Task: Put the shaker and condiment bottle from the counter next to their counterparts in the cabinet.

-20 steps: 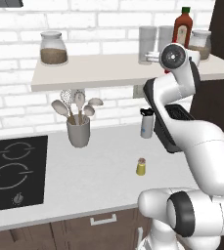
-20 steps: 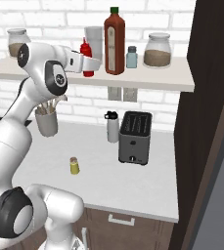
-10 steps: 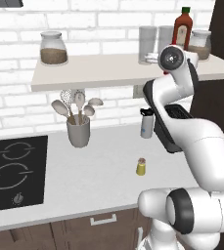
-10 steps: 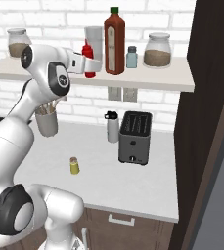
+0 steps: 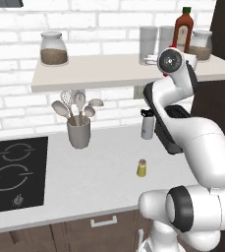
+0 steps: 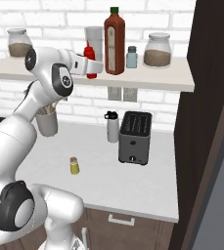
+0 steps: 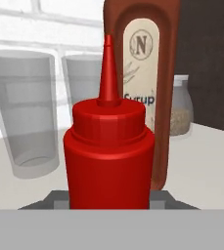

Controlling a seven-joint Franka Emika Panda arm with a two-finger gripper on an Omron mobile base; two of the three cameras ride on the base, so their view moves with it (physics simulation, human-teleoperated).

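Red and upright, the condiment bottle sits clamped between the fingers of the gripper up at the cabinet, its base at the shelf surface, just beside the tall dark-red sauce bottle and in front of two clear glasses. Down on the counter, the shaker stands alone in front of the white-and-black flask, near the toaster.
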